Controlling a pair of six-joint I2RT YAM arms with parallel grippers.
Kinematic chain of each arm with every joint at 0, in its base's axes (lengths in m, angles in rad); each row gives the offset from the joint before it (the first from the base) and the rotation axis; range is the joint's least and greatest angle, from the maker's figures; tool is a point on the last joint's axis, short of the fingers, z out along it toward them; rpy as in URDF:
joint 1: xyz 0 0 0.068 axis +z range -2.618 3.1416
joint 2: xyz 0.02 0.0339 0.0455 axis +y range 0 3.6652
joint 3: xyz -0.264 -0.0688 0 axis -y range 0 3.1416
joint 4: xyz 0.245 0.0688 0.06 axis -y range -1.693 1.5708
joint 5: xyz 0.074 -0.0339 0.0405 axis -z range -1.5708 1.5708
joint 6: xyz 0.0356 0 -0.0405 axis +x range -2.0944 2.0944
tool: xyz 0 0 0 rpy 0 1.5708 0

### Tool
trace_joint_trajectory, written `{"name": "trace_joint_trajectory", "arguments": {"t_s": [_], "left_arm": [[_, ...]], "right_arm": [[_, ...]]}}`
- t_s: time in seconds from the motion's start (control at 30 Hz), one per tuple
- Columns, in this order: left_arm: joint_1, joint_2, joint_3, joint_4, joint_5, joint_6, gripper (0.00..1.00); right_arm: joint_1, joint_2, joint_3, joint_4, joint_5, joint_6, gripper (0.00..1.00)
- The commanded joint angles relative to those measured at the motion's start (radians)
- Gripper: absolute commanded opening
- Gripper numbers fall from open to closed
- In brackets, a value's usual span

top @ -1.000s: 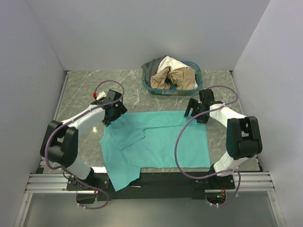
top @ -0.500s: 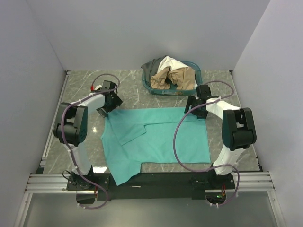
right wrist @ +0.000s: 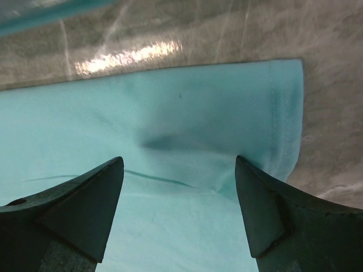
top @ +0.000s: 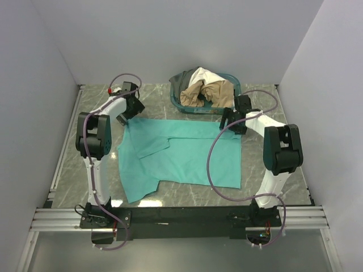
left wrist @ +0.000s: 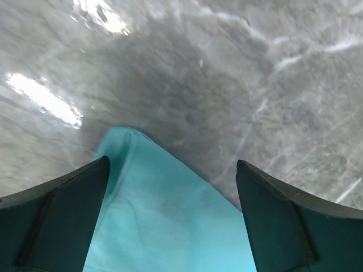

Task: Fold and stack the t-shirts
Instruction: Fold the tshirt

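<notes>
Teal t-shirt (top: 181,156) lies flat mid-counter (top: 272,170), with one flap, likely a sleeve, lying over the body at left. Step in hand looks like layout after the first fold. Left tool (top: 128,111) and right tool (top: 230,122) sit over its two far corners, both with fingers spread wide and pinching nothing, so next they need to close on an edge and carry it across. Beyond, cream, tan and dark grey t-shirts (top: 212,90) sit bunched in the basket (top: 187,107).
</notes>
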Motion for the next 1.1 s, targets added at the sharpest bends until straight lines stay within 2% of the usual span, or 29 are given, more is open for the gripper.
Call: {"name": "trace_joint_trajectory", "arguments": {"t_s": [0.0, 0.13, 0.27, 0.33, 0.37, 0.4, 0.47, 0.5, 0.63, 0.77, 0.87, 1.07], "left_arm": [[0.008, -0.036, 0.092, -0.106, -0.044, 0.031, 1.00], [0.002, -0.160, 0.078, -0.156, -0.058, 0.017, 0.99], [-0.041, -0.321, -0.037, -0.258, -0.096, -0.050, 0.99], [-0.130, -0.436, -0.185, -0.328, -0.172, -0.156, 1.00], [-0.180, -0.479, -0.318, -0.331, -0.197, -0.186, 1.00], [-0.286, -0.518, -0.382, -0.330, -0.203, -0.241, 0.99], [-0.372, -0.607, -0.521, -0.351, -0.181, -0.289, 0.99], [-0.444, -0.630, -0.555, -0.371, -0.176, -0.350, 1.00], [-0.604, -0.774, -0.669, -0.526, -0.159, -0.539, 1.00], [-0.774, -0.897, -0.755, -0.490, -0.083, -0.621, 1.00], [-0.814, -0.949, -0.810, -0.505, -0.033, -0.671, 1.00], [-0.811, -1.044, -0.977, -0.476, -0.004, -0.795, 0.99]], "right_arm": [[-0.002, -0.058, 0.054, 0.003, 0.046, -0.027, 0.86], [0.006, -0.156, 0.009, 0.008, 0.085, -0.015, 0.87], [0.015, -0.290, -0.126, 0.037, 0.098, 0.031, 0.88], [0.015, -0.374, -0.185, 0.054, 0.123, 0.060, 0.88], [0.013, -0.397, -0.235, 0.057, 0.137, 0.089, 0.89], [0.013, -0.431, -0.260, 0.055, 0.147, 0.098, 0.89], [0.015, -0.460, -0.309, 0.046, 0.174, 0.120, 0.89], [0.015, -0.486, -0.327, 0.042, 0.174, 0.124, 0.90], [0.013, -0.572, -0.427, 0.063, 0.169, 0.146, 0.91], [0.013, -0.636, -0.478, 0.066, 0.187, 0.144, 0.91], [0.013, -0.672, -0.499, 0.059, 0.203, 0.137, 0.91], [0.013, -0.676, -0.513, 0.066, 0.194, 0.127, 0.91]]}}
